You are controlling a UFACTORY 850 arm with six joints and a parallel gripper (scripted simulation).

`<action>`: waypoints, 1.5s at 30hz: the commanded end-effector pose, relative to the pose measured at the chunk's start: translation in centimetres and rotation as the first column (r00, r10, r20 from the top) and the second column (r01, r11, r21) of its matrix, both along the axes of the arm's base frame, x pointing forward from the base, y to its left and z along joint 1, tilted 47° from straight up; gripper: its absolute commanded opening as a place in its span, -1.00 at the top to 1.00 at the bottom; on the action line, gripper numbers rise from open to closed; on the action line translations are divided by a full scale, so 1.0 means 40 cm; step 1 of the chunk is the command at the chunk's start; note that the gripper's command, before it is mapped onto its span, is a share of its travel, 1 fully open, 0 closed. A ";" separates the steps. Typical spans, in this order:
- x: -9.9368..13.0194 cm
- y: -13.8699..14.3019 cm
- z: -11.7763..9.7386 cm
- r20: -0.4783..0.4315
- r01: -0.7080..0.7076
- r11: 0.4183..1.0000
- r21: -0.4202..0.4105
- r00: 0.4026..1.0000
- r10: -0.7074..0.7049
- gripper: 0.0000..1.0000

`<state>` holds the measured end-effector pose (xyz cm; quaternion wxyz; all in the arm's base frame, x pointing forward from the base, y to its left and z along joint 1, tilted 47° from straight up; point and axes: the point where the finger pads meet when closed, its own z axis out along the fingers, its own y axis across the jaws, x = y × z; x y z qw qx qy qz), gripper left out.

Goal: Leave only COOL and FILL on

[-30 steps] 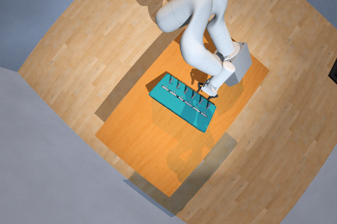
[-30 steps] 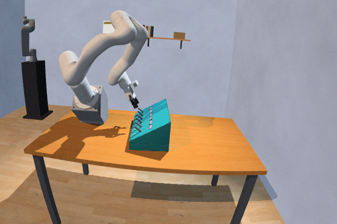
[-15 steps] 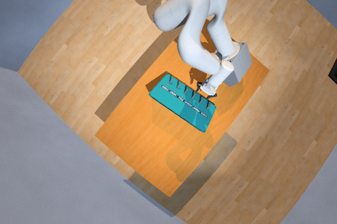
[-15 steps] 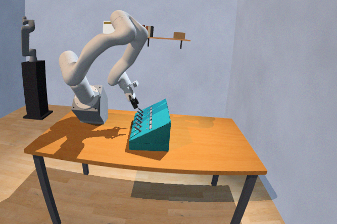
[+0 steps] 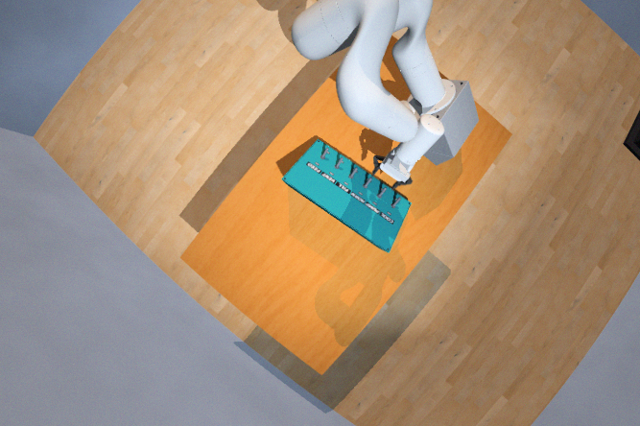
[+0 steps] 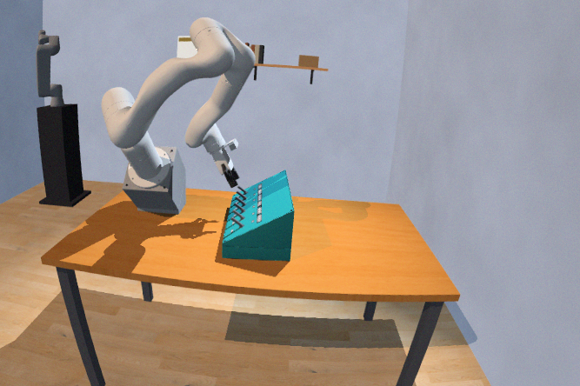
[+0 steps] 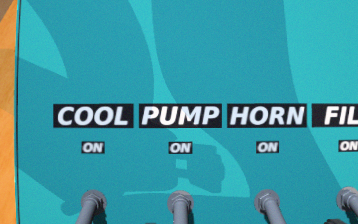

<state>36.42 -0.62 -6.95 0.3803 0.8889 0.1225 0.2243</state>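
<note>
The gripper (image 6: 232,178) hangs with its fingers spread wide and nothing between them, just above the lever row of the teal console (image 5: 330,198). In the wrist view the panel reads COOL (image 7: 93,116), PUMP (image 7: 180,116), HORN (image 7: 267,116) and a cut-off FIL, each with a small ON mark beneath and a grey lever (image 7: 180,204) below that. The console sits around the middle of the orange table (image 6: 354,255), away from the edge where the arm's grey base (image 6: 174,193) stands; the worktop's far half lies open beyond it.
</note>
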 end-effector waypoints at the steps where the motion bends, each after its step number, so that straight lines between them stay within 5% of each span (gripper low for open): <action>1: 0.001 0.001 0.000 0.001 -0.001 1.000 0.001 1.000 0.001 -1.00; 26: 0.002 -0.003 0.005 0.001 -0.001 1.000 0.001 1.000 0.001 -1.00; 45: 0.008 -0.092 0.100 0.001 -0.001 1.000 0.001 1.000 0.001 -1.00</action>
